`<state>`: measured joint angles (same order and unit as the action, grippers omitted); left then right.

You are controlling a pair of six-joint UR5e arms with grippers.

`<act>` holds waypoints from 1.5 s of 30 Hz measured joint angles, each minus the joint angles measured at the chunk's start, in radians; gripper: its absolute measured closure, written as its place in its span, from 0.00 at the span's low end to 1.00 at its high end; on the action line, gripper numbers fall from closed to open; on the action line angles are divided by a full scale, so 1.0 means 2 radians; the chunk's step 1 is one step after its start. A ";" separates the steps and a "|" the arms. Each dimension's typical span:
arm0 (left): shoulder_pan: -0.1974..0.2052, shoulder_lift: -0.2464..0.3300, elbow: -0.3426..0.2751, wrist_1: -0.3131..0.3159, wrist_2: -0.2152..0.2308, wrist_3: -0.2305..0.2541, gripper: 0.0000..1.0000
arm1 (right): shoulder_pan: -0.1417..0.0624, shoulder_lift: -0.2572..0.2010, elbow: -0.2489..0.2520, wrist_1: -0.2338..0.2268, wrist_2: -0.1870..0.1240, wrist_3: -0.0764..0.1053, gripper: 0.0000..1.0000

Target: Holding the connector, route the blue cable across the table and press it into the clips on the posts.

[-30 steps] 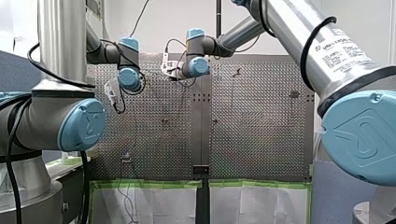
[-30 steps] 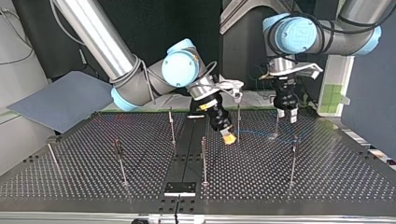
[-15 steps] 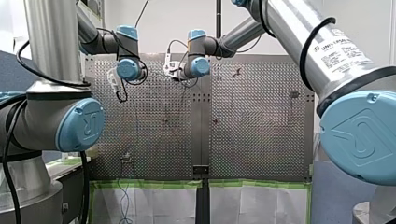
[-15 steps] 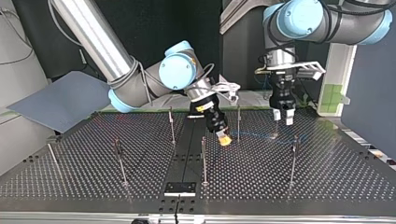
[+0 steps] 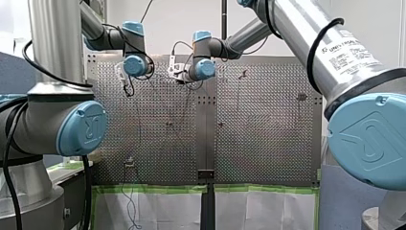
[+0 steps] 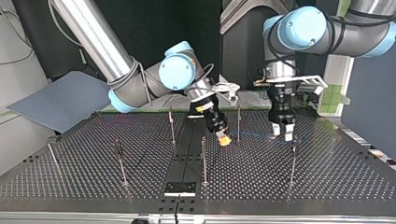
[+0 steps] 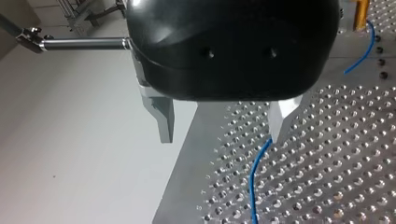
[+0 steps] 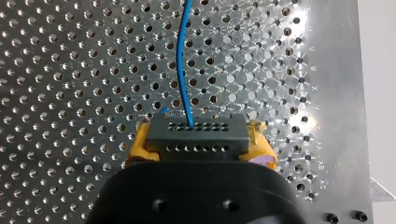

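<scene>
My right pincer (image 8: pixel 200 144) grips the connector (image 8: pixel 196 130), my left pincer (image 7: pixel 224 126) hangs spread wide and empty over the blue cable (image 7: pixel 254 177), which lies flat on the bench (image 7: pixel 327 163), so I think no clips on the posts (image 6: pixel 238 122) hold it yet.

This is a robotics lab test cell, to judge by two silver industrial arms with blue joint caps, my left arm (image 6: pixel 359 35) and my right arm (image 6: pixel 88 32), reaching over a perforated metal surface (image 6: pixel 84 172) set with thin upright posts (image 6: pixel 204 158), with green tape (image 5: pixel 153 188) along its edge.
</scene>
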<state>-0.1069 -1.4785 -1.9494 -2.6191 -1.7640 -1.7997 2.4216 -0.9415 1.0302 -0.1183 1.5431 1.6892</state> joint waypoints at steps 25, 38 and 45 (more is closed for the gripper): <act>0.001 -0.087 0.080 -0.007 -0.016 0.016 0.00 | -0.003 0.003 0.000 0.000 -0.001 0.000 1.00; 0.004 -0.088 0.081 -0.014 -0.015 0.015 0.90 | -0.004 0.003 0.000 0.000 -0.001 0.000 1.00; 0.004 -0.088 0.079 -0.030 -0.018 0.010 1.00 | -0.004 0.004 0.001 0.001 -0.001 0.000 1.00</act>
<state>-0.0994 -1.6553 -1.7909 -2.6794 -1.7998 -1.7797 2.4139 -0.9343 1.0313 -0.1160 1.5402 1.6892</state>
